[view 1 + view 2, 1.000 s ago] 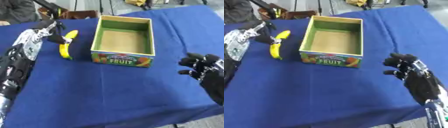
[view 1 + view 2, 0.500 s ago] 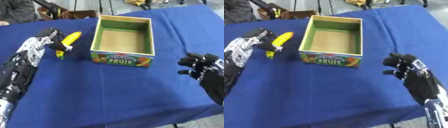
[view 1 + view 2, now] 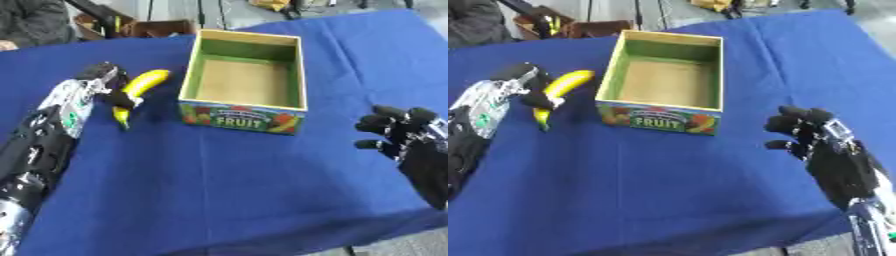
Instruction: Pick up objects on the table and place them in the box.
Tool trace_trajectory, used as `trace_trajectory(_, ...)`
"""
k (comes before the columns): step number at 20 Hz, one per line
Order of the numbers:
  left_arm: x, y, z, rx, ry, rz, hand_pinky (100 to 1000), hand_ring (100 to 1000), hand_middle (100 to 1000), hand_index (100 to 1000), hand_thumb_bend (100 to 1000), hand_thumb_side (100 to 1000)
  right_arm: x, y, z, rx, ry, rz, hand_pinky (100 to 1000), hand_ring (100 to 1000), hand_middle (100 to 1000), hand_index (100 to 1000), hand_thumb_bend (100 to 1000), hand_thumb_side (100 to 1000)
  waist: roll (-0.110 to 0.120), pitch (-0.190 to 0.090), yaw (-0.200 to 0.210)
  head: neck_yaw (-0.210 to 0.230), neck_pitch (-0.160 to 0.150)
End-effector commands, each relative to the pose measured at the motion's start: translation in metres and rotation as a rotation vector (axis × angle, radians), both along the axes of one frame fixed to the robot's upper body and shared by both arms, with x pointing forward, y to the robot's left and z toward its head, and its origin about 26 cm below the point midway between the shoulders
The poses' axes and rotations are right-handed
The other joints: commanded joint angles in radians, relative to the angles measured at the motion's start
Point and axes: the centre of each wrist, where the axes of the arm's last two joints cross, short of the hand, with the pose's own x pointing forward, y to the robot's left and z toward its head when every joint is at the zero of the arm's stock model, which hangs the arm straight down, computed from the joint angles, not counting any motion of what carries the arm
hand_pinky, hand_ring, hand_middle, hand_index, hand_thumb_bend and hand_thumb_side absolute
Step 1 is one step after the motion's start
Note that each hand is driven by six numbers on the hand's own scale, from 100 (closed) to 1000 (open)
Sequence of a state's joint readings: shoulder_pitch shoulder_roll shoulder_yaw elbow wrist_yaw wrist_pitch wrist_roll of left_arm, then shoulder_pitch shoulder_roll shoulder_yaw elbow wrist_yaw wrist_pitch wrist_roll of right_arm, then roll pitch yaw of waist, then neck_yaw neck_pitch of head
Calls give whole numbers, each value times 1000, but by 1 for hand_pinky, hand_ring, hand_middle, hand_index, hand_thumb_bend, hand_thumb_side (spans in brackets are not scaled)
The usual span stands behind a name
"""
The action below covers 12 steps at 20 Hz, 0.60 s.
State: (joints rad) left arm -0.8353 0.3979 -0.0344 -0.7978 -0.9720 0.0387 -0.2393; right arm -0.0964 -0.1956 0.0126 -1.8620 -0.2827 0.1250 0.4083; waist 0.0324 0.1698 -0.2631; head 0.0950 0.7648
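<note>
At the left, the left hand [image 3: 98, 80] comes in along a black and silver forearm, its fingers curled round one yellow banana [image 3: 140, 90]. The banana is tilted, its upper end pointing far and right toward the box, its lower tip hanging nearer; whether that tip touches the cloth cannot be told. It is held just left of the box, not over it.

In the middle, toward the far side, stands one open cardboard box [image 3: 247, 119] with green inner walls and a tan floor. Nothing lies inside it. Its near face carries a fruit picture and the word FRUIT. The box rests on a table covered with a blue cloth [image 3: 219, 190].

At the right, the right hand [image 3: 811, 132] shows near the right edge, well apart from the box. Its dark fingers are mostly open and hold nothing. Its silver forearm runs down toward the near right corner.

In all: one banana, one box, two hands.
</note>
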Motion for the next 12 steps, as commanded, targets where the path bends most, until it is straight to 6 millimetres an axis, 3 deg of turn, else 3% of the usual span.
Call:
trace_trajectory(1,2,6,16,11,-49,15,332,386,426,628,139,216,-1,-2,7,-10,-25,0,735,839,746,863,100,858,-4,-14,0,-2,5)
trace_trajectory(3,3,6,22,6,-72,17,326,379,416,618,100,206,-1,-2,7,-10,-24,0,735,839,746,863,100,858,-5,-16,0,-2,5)
trace_trajectory(12,6,8,64,-17,-176,2,323,371,400,598,100,202,-2,-3,6,-9,-17,-1,735,839,746,862,100,858,-5,-28,1,-3,5)
